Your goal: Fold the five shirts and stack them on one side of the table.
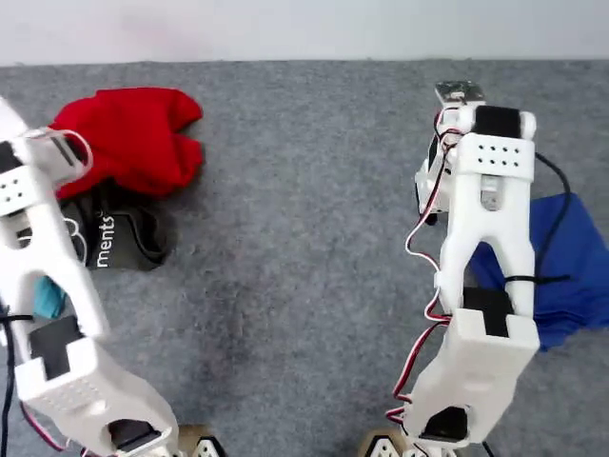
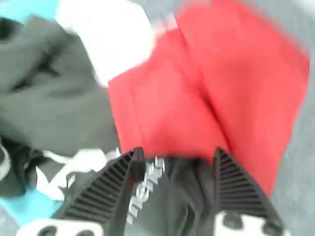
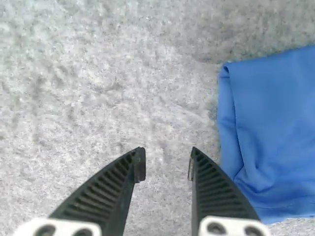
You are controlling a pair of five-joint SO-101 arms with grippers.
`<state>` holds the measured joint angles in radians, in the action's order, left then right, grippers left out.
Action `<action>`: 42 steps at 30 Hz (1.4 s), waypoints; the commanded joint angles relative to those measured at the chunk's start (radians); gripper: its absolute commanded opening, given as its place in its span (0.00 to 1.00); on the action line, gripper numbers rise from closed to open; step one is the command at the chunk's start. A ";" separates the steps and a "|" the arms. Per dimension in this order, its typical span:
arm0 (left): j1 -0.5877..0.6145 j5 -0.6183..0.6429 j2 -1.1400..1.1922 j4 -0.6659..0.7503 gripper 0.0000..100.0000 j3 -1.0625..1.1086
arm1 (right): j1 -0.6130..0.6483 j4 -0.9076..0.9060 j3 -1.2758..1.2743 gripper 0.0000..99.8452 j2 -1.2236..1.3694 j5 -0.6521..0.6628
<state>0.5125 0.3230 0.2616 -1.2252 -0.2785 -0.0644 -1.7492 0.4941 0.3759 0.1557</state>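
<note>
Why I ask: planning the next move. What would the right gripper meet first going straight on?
Likely the bare grey table; the blue shirt lies beside its line, though depth is unclear.

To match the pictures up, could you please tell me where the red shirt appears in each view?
High view: red shirt, upper left.
Left wrist view: red shirt beyond the open left claw.
Right wrist view: the blue shirt instead.
Shared landmark: dark printed shirt touching it.

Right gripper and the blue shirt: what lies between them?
Bare grey table cover, in the right wrist view; the open right gripper hangs beside the blue shirt.
</note>
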 commanded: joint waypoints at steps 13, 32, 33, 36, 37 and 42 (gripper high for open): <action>-0.005 0.043 0.491 0.155 0.17 -0.367 | 0.007 -0.038 -0.002 0.16 -0.050 0.009; -0.198 0.038 0.474 -0.534 0.01 -0.839 | 0.007 -0.041 -0.002 0.16 -0.050 0.017; -0.212 0.038 0.453 -0.534 0.01 -0.819 | 0.007 -0.041 -0.002 0.16 -0.050 0.032; -0.265 0.038 0.382 -0.534 0.01 -0.765 | 0.008 -0.041 -0.002 0.16 -0.050 0.044; -0.285 0.038 0.359 -0.534 0.01 -0.746 | 0.008 -0.041 -0.002 0.16 -0.050 0.044; -0.411 0.038 0.227 -0.534 0.01 -0.581 | 0.008 -0.041 -0.002 0.16 -0.058 0.049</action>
<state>0.1903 0.3552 0.6145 -1.7346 -0.9244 -0.0675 -1.7507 0.4941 0.3759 0.1926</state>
